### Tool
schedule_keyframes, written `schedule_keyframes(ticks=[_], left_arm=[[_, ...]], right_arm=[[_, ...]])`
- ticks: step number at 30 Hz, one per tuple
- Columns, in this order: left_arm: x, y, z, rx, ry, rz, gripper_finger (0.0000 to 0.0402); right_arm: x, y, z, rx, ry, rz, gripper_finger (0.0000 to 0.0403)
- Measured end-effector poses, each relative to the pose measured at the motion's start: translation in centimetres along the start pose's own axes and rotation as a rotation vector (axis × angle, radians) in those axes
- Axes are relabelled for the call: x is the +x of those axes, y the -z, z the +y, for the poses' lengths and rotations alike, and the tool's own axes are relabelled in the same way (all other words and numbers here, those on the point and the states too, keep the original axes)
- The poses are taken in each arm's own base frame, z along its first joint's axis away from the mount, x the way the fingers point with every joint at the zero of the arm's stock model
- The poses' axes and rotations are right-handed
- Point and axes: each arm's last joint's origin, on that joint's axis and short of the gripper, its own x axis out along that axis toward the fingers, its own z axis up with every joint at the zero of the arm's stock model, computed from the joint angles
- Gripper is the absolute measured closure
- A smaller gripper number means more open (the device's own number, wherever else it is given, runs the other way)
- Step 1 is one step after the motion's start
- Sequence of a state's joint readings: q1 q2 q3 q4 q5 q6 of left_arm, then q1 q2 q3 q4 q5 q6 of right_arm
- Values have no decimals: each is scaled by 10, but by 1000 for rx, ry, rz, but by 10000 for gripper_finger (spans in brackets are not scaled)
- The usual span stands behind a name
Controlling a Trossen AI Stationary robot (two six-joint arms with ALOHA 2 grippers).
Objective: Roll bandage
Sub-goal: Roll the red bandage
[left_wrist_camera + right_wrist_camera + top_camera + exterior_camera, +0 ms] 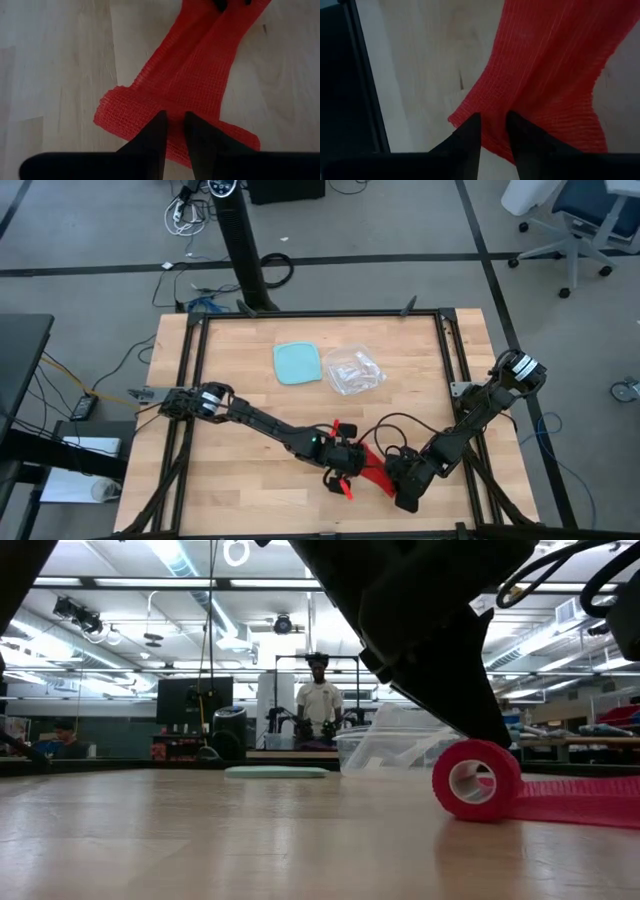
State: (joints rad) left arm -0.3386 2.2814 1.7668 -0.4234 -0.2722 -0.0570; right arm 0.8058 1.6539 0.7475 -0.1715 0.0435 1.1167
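Judging by its open mesh, the bandage (200, 75) is light, soft and floppy, best pinched at its ends. At lower centre of the high view, the left gripper (174, 131) is at the rolled end and the right gripper (493, 131) nips the loose end, jaws nearly together.

Bright red open-mesh bandage (200, 75), dark end effectors, pale wood-grain table (250, 370), light-blue pad (298, 363).

Bandage (590, 802) runs off the picture's edge.
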Motion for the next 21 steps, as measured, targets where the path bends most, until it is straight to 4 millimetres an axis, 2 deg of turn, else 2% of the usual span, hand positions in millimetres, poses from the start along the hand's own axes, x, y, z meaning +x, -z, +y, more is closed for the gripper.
schedule_keyframes(ticks=[12, 18, 21], left_arm=[[2, -1, 5, -6, -9, -7, 330], [2, -1, 5, -7, -14, -6, 330], [2, -1, 6, -7, -14, -7, 330]], right_arm=[[-1, 17, 6, 10, -22, 82, 304], [-15, 22, 8, 12, -37, 101, 304], [-27, 21, 7, 22, -6, 17, 305]])
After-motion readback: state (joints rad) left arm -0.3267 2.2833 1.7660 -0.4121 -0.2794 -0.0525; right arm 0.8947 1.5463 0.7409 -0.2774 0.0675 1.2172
